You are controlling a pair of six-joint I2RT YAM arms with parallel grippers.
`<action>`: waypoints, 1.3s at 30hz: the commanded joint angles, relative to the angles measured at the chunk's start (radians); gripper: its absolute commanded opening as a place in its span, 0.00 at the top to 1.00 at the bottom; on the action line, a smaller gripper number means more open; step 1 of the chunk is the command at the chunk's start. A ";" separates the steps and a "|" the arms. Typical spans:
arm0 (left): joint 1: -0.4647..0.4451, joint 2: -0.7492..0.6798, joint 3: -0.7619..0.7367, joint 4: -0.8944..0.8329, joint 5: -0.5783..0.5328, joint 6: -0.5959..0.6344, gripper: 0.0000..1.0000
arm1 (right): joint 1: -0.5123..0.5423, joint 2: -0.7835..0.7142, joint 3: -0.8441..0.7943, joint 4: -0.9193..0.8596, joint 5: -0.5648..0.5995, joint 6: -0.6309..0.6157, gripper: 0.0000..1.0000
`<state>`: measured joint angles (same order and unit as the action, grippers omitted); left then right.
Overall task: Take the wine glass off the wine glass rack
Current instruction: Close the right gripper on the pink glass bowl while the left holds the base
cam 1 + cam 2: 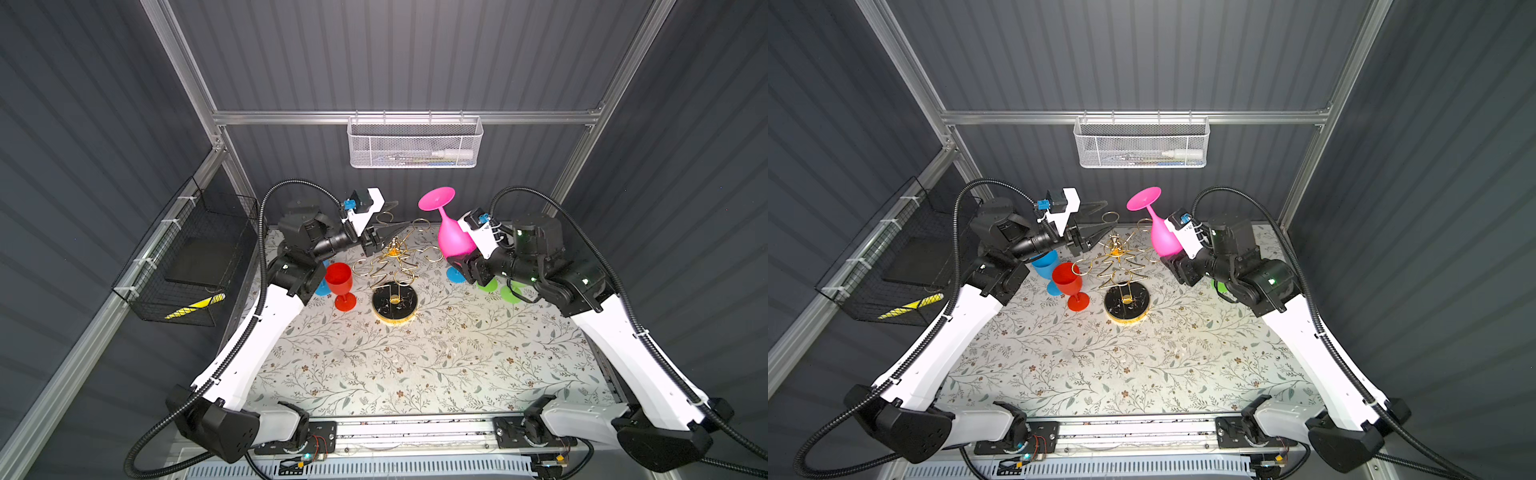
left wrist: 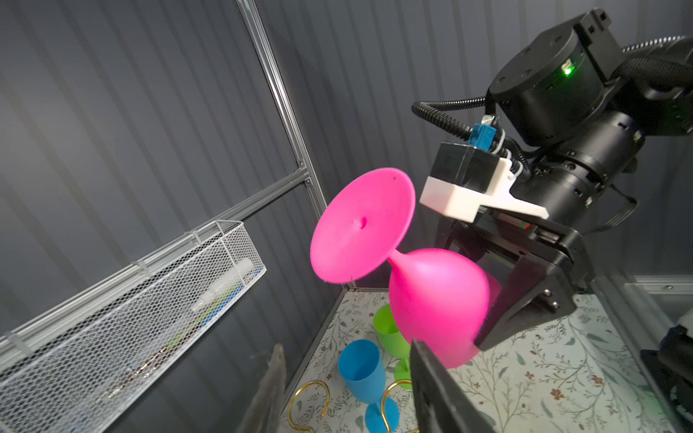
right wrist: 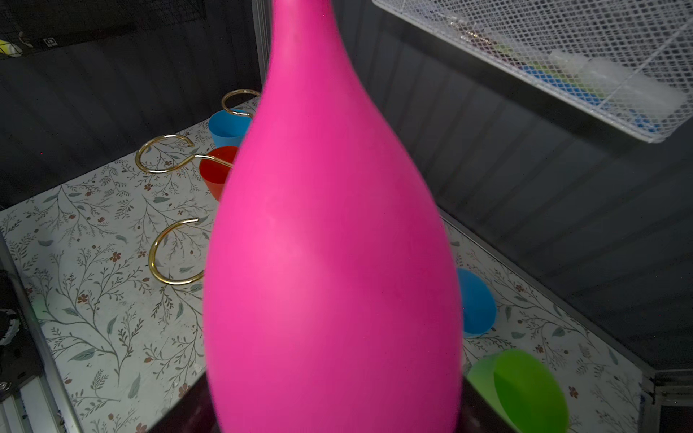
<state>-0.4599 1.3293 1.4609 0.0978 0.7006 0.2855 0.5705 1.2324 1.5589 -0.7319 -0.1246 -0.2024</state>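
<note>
Pinching inverted pink wine glass [image 2: 435,300], right hand [image 1: 457,261] | left hand [image 1: 402,214] spread by rack [image 1: 395,266] | grip clear from left wrist, bowl-blocked in right wrist

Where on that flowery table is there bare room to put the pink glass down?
The table is bare in front, from the rack to the near edge. The back is crowded around it: red glass, blue glass, green glass.

wine glass [image 2: 435,307]: smooth matt plastic | wine glass rack [image 1: 394,250]: shiny gold metal wire | base [image 1: 394,306]: glossy black marbled
</note>
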 commanded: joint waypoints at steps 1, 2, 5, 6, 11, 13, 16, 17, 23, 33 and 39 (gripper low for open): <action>-0.020 0.003 -0.013 0.035 -0.046 0.120 0.45 | 0.015 0.004 0.020 -0.035 -0.010 0.024 0.41; -0.023 0.007 -0.013 0.045 -0.044 0.118 0.45 | 0.020 0.007 0.019 -0.038 -0.015 0.025 0.41; -0.031 0.023 -0.014 0.068 -0.042 0.105 0.46 | 0.034 0.015 0.017 -0.040 -0.022 0.031 0.42; -0.034 0.027 -0.015 0.072 -0.040 0.105 0.46 | 0.041 0.020 0.016 -0.040 -0.026 0.032 0.42; -0.052 0.038 -0.014 0.063 -0.028 0.122 0.47 | 0.069 0.033 0.010 -0.040 -0.029 0.038 0.42; -0.060 0.042 -0.012 0.046 -0.025 0.134 0.48 | 0.080 0.036 0.008 -0.039 -0.033 0.037 0.42; -0.074 0.040 -0.015 0.028 -0.040 0.154 0.50 | 0.094 0.041 0.006 -0.040 -0.034 0.038 0.42; -0.076 0.039 -0.016 0.029 -0.044 0.155 0.53 | 0.098 0.042 0.005 -0.040 -0.035 0.040 0.42; -0.078 0.034 -0.009 0.014 -0.072 0.165 0.73 | 0.110 0.033 -0.002 -0.041 -0.035 0.051 0.41; -0.078 -0.006 0.042 -0.023 -0.194 0.001 1.00 | 0.108 -0.048 -0.075 0.054 0.005 0.113 0.12; -0.078 -0.040 0.037 -0.040 -0.363 -0.167 1.00 | 0.081 -0.165 -0.163 0.151 -0.056 0.157 0.03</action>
<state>-0.5339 1.3384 1.4586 0.0631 0.4297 0.2535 0.6659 1.1240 1.4246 -0.6430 -0.1608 -0.0738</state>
